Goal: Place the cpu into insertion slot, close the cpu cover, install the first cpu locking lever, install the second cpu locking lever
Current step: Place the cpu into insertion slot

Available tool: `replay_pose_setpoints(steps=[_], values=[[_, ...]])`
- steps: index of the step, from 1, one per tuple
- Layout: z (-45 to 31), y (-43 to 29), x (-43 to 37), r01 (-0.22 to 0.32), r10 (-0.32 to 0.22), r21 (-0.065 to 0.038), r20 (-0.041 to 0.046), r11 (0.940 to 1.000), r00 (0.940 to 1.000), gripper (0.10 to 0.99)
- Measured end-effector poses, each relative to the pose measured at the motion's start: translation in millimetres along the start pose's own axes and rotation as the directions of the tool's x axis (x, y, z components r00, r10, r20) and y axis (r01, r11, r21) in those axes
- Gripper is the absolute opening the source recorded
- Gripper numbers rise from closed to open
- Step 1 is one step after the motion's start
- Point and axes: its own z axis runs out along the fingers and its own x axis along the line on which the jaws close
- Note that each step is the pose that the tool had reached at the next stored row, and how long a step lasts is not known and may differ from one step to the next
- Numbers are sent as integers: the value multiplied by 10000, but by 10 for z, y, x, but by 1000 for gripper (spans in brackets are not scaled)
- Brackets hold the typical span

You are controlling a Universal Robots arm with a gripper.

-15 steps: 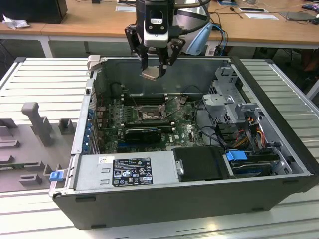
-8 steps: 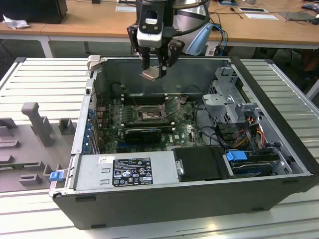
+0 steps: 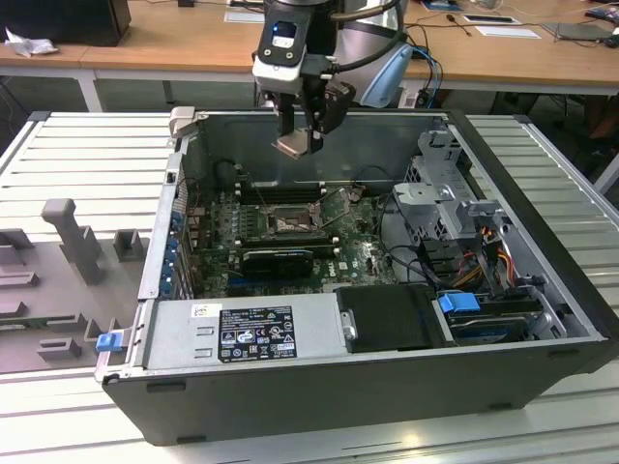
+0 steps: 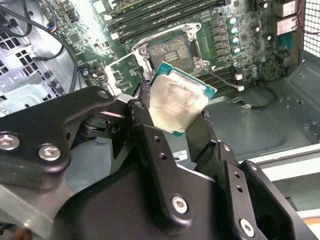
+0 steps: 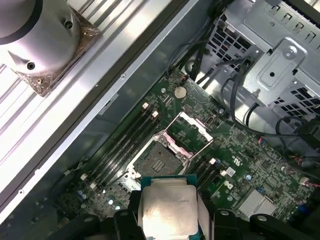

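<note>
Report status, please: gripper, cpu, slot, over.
Gripper shut on cpu, over the motherboard in the computer case. Insertion slot empty, cpu cover open. No obstacle seen over slot.

My grey arm [image 3: 372, 43] reaches down from above, wrist upright, the black two-fingered gripper [image 3: 296, 143] hanging in mid-air. My fingers [image 4: 146, 136] press on opposite edges of the small flat square silvery-beige cpu [image 4: 177, 102], gripping it firmly.
</note>
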Motion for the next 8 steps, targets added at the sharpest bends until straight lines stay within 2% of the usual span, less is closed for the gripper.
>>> replay_pose_setpoints(steps=[6, 8], values=[[28, -2, -1, -113, 113, 1, 5, 9999, 9999, 529], [29, -3, -1, -396, 396, -7, 30, 9992, 9992, 529]])
